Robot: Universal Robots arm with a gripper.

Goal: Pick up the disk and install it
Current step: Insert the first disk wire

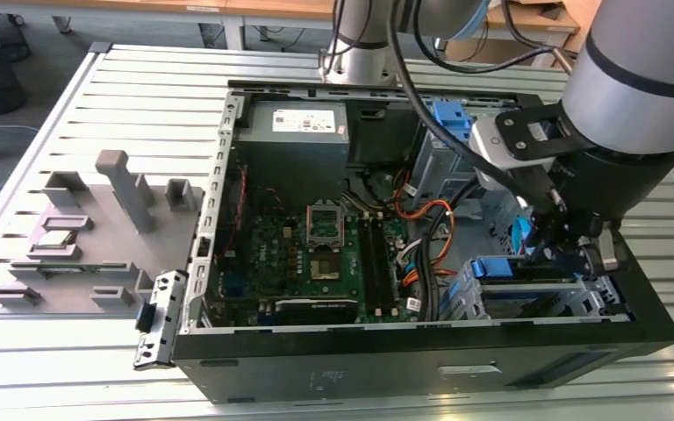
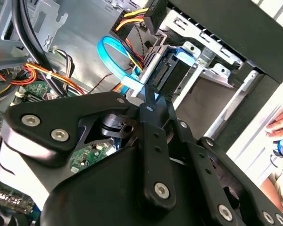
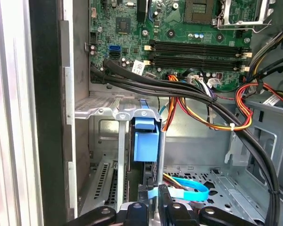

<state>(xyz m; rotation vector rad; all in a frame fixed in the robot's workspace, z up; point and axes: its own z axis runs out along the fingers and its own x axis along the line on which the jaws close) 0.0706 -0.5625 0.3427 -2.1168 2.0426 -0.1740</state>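
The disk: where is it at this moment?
In the exterior view, the disk sits in the metal drive cage at the computer case's corner on the exterior view's right, beside the bundled cables.

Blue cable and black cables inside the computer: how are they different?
The blue cable is flat like a ribbon, while the black cables are round and thicker. The blue cable curls into a short loop, and the black cables stretch a long way across the case. The blue cable is one strand, but the black cables run as a bundle. Both sit inside the open computer case.
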